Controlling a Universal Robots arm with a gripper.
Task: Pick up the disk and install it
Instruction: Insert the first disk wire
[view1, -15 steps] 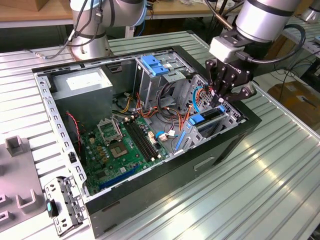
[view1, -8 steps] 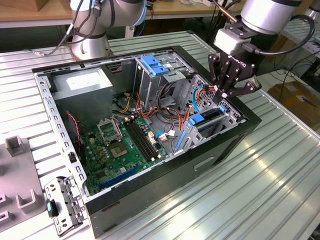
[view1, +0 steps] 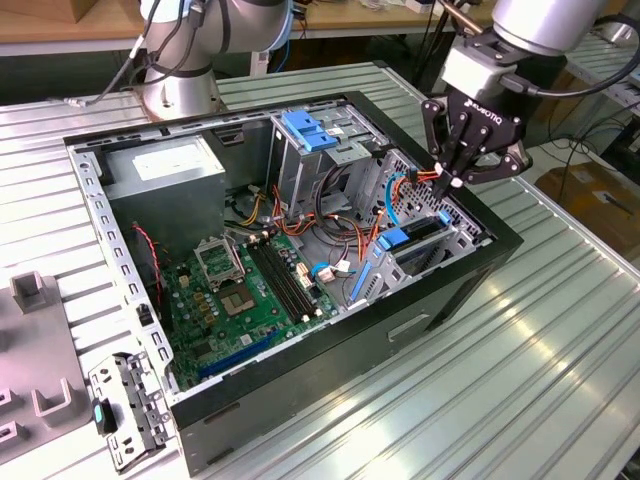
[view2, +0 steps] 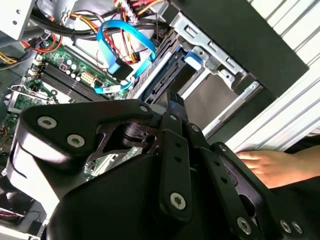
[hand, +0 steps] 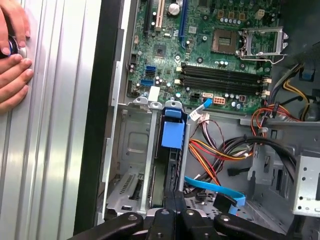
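Hovering over the open computer case (view1: 400, 345), the gripper (view1: 456, 180) hung at the upper right of the exterior view, its fingers (hand: 167, 212) pressed together with nothing between them. Just below them, right of the frame's centre, the disk (view1: 412, 240) stood on edge in the grey drive cage (view1: 466, 236), blue bracket uppermost; whether the tips touched it could not be told. A person's hand (hand: 12, 60) rested on the ribbed metal table (view1: 560, 330) beside the case.
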